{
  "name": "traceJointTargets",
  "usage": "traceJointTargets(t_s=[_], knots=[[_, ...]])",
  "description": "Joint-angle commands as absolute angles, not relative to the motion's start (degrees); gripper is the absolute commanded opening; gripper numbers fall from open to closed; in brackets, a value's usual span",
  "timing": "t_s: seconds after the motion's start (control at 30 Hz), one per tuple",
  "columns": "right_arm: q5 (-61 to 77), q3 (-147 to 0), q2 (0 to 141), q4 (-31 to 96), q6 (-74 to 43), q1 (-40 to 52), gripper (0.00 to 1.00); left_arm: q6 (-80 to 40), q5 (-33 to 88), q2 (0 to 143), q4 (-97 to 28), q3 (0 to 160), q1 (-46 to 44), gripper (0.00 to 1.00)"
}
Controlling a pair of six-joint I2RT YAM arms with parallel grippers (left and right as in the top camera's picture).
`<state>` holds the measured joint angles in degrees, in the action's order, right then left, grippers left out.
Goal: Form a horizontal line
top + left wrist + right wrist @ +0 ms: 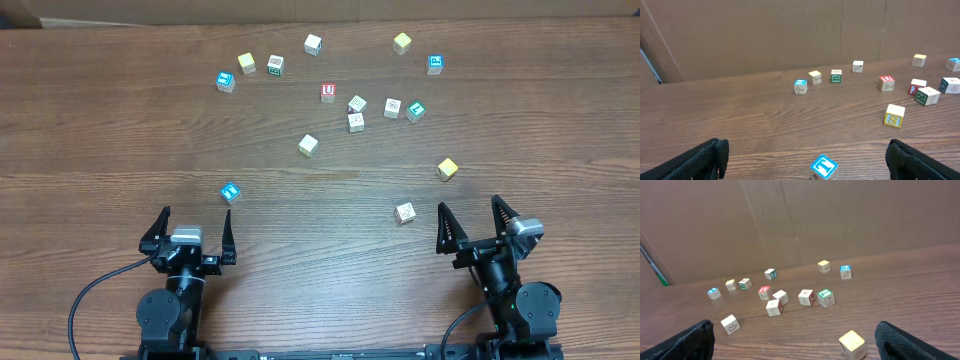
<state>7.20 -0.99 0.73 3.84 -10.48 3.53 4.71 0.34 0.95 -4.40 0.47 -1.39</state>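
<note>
Both arms parked, 15 cubes loose, horizontal line not yet formed.
Left jaws and right jaws both gape wide at the near edge of the surface [120,130], holding nothing. The letter cubes [308,145] lie scattered, mostly across the far half. A blue-topped cube [230,191] sits just ahead of the left jaws and a tan cube [405,212] just beside the right jaws. A yellow cube [447,169] lies further out, and a red U cube [328,92] is mid-field, near 2 pale cubes [355,122] close together.
</note>
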Motion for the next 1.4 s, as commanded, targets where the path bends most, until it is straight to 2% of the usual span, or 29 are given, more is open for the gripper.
traceJointTargets(t_s=[0.0, 0.53, 0.67, 0.93, 1.13, 1.37], knots=[[5.3, -0.5, 0.2, 1.7, -10.6, 3.9, 1.00, 5.8, 0.0, 0.4, -4.4, 0.3, -1.2, 1.00], [11.7, -0.8, 0.2, 3.1, -10.3, 3.9, 1.00, 5.8, 0.0, 0.4, -4.4, 0.3, -1.2, 0.99], [11.7, -6.2, 0.3, 4.3, -8.4, 3.8, 1.00, 5.8, 0.0, 0.4, -4.4, 0.3, -1.2, 1.00], [11.6, -32.3, 11.7, 14.2, -6.2, 3.5, 1.00, 5.8, 0.0, 0.4, -4.4, 0.3, -1.2, 1.00], [11.5, -58.3, 29.7, 27.4, -4.9, 3.5, 1.00, 5.8, 0.0, 0.4, -4.4, 0.3, -1.2, 1.00], [11.2, -91.3, 54.6, 50.9, -4.2, 3.5, 1.00, 5.8, 0.0, 0.4, -4.4, 0.3, -1.2, 0.99]])
